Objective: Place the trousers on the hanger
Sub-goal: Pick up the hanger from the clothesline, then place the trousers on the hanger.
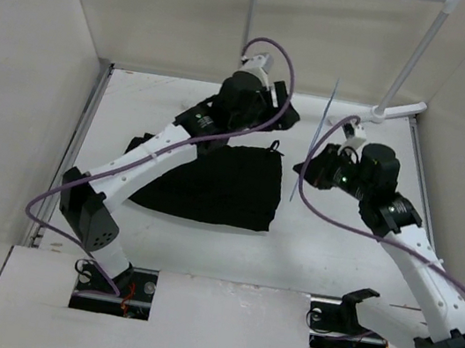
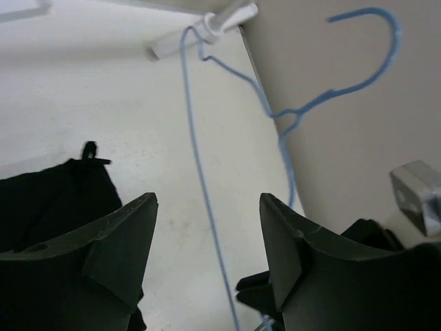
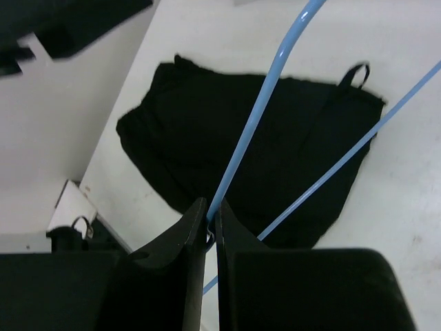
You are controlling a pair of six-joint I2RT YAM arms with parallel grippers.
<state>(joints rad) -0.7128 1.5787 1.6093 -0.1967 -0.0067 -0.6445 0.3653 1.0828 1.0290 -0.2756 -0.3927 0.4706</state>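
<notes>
The right gripper [image 3: 211,224] pinched the hanger [image 3: 256,121] btwn 2 fingers; left gripper [image 2: 207,207] gaped wide; trousers [image 1: 221,186] lay spread on table [image 1: 326,252].

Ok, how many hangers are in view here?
1: the hanger, clamped in the right fingers, just right of the trousers. Another could hide under the fabric.

Soft, even light washes the white tabletop [image 1: 328,244], where shadows are faint and blurred at the edges. The large black matte fabric trousers [image 1: 214,180] swallow the light, and their folds are barely readable. In the left wrist view the thin pale blue wire hanger [image 2: 200,172] looks slightly soft. The dark fingers [image 2: 117,255] of the left gripper [image 2: 207,227] loom blurred and underexposed, and the far tabletop bleaches near white.
</notes>
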